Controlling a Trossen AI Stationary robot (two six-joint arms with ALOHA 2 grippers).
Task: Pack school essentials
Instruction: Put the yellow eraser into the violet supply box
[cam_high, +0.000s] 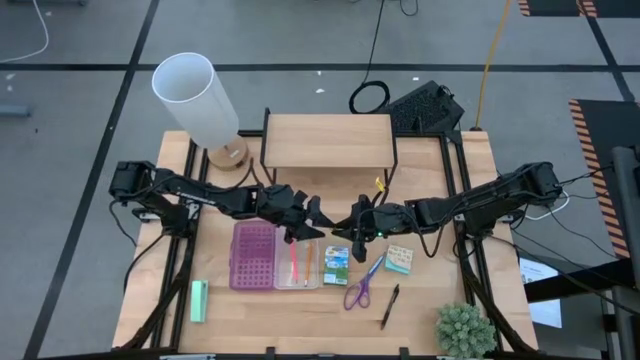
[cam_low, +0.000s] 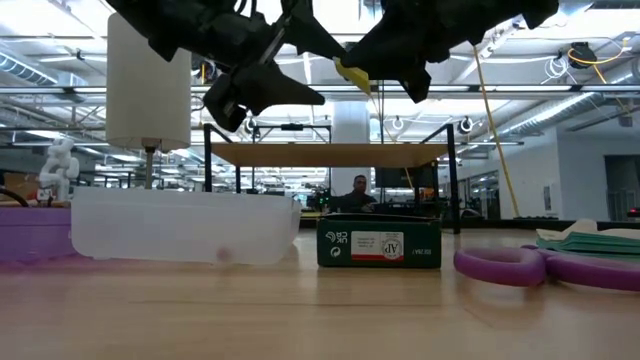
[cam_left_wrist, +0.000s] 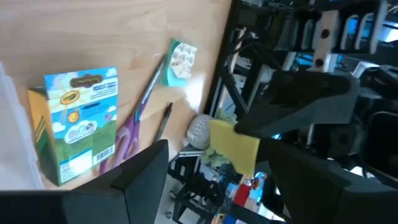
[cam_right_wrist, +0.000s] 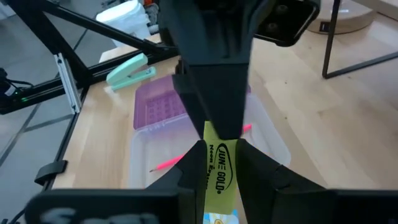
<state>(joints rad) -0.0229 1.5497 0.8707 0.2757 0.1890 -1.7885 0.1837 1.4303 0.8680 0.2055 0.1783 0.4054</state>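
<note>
1. Right gripper (cam_high: 345, 231) hangs above the tabletop (cam_high: 300, 320), just beside the clear half of the purple case (cam_high: 273, 257). Its fingers are closed on a small yellow piece (cam_right_wrist: 219, 174); the right wrist view shows it pinched between the fingertips, with printed lettering on it.
2. Left gripper (cam_high: 313, 217) is also raised, over the top edge of the clear half, facing the right gripper at close range. Fingers spread apart, nothing between them. The left wrist view shows the yellow piece (cam_left_wrist: 234, 146) in the other arm's fingers, not touching the left fingers (cam_left_wrist: 143, 174).
3. Case lies open and flat: purple studded half on the left, clear half on the right. Orange and pink pencils (cam_high: 301, 264) lie inside the clear half.
4. Green-blue packet (cam_high: 337, 265) stands on the tabletop just right of the clear half.
5. Purple-blue scissors (cam_high: 361, 287) lie right of the packet, close to it.
6. Black pen (cam_high: 389, 306) lies right of the scissors, apart from them.
7. Teal-beige pad (cam_high: 399, 260) sits on the tabletop right of the scissors' blades.
8. Mint-green block (cam_high: 198, 301) lies well left of the case.
9. White lamp (cam_high: 200, 103) stands at the back left; small plant (cam_high: 465, 331) at the front right corner.
</note>
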